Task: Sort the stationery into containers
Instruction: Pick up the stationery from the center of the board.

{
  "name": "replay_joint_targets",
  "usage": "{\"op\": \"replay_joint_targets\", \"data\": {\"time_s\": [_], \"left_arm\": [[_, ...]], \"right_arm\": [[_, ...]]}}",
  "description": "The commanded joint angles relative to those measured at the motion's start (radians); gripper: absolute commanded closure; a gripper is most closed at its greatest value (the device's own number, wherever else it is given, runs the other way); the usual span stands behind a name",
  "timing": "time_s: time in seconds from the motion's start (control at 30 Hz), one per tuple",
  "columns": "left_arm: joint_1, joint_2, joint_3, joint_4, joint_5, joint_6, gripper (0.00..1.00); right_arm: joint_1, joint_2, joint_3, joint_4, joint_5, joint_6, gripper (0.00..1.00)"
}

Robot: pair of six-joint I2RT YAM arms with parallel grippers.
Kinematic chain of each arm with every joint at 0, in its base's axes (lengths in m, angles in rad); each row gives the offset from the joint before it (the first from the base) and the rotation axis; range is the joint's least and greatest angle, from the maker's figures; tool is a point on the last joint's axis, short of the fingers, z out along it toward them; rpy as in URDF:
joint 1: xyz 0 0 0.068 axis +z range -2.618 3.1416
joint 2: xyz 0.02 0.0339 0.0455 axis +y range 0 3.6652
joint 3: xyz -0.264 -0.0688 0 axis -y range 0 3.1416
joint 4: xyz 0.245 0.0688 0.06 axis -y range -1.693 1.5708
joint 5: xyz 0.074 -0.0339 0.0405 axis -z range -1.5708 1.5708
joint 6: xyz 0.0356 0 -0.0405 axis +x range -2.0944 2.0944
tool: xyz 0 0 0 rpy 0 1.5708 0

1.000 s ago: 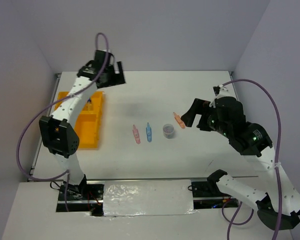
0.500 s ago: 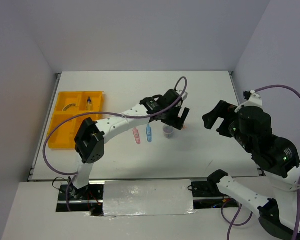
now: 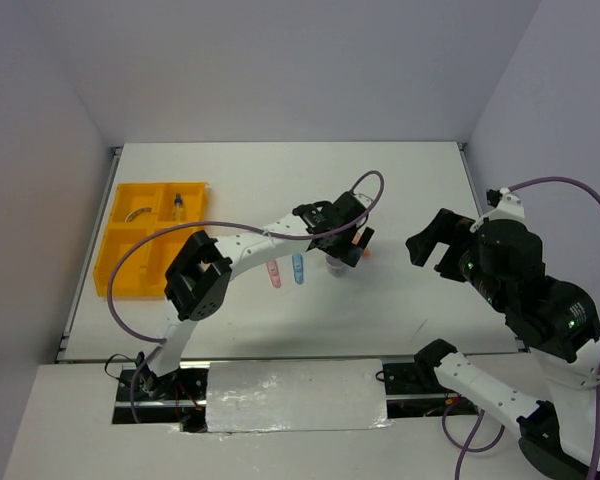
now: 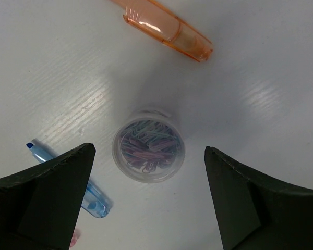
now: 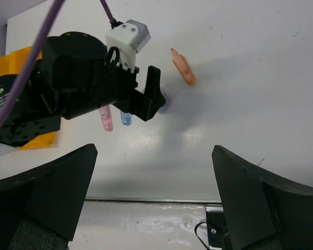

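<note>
Count of stationery: six pieces, four on the bench (image 3: 420, 180) and two in the tray.

Count of containers: one yellow-orange tray (image 3: 120, 283) with several compartments, at the bench's 9 o'clock edge. One far compartment holds a pale curved piece (image 3: 136, 212). The compartment at its 3 o'clock holds one small bottle (image 3: 177, 206).

On the bench, near the middle, there is one round jar (image 3: 337, 264), clear-walled and filled with coloured paper clips in the left wrist view. One orange piece (image 3: 358, 243) lies near the jar at 1 o'clock, apart from it. One blue piece (image 3: 298, 268) lies at the jar's 9 o'clock. One pink piece (image 3: 273, 275) lies just beyond the blue one, also toward 9 o'clock. The tray lies well apart from all four.

Left pincer (image 4: 148, 156): spread wide, pinching nothing. The jar sits centred between its two fingers (image 4: 47, 203), and bare bench shows on each side of the jar. Its height over the jar cannot be told. In its own camera the orange piece lies at 12 o'clock and the blue piece at 8 o'clock.

Right pincer (image 5: 155, 156): spread wide, empty, at the jar's 3 o'clock and well apart from it. In its own camera the orange piece lies toward 12 o'clock
</note>
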Motion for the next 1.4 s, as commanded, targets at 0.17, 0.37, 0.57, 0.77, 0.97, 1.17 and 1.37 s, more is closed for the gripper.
{"op": "replay_joint_targets", "data": {"time_s": [0.17, 0.37, 0.57, 0.77, 0.97, 1.17, 1.37], "left_arm": [[-0.004, 0.035, -0.037, 0.067, -0.013, 0.041, 0.01], [-0.004, 0.070, -0.033, 0.085, 0.001, 0.043, 0.14], [-0.004, 0.078, -0.031, 0.069, 0.016, 0.024, 0.53], [-0.001, -0.014, -0.019, 0.046, -0.008, 0.018, 0.97], [0.080, -0.118, 0.036, -0.042, -0.089, -0.032, 1.00], [0.278, -0.240, 0.038, -0.229, -0.273, -0.123, 1.00], [0.683, -0.371, -0.071, -0.436, -0.389, -0.256, 1.00]], "right_arm": [[-0.005, 0.020, 0.019, 0.027, -0.009, -0.017, 0.01], [-0.006, 0.021, 0.025, 0.031, -0.020, -0.025, 0.01], [-0.003, 0.028, 0.037, 0.034, -0.018, -0.028, 0.01], [-0.005, 0.025, 0.020, 0.053, -0.024, -0.031, 0.01], [-0.005, 0.031, -0.011, 0.097, -0.052, -0.039, 0.01], [-0.005, 0.046, -0.034, 0.145, -0.087, -0.059, 0.01], [-0.005, 0.046, -0.058, 0.178, -0.116, -0.089, 0.01]]}}
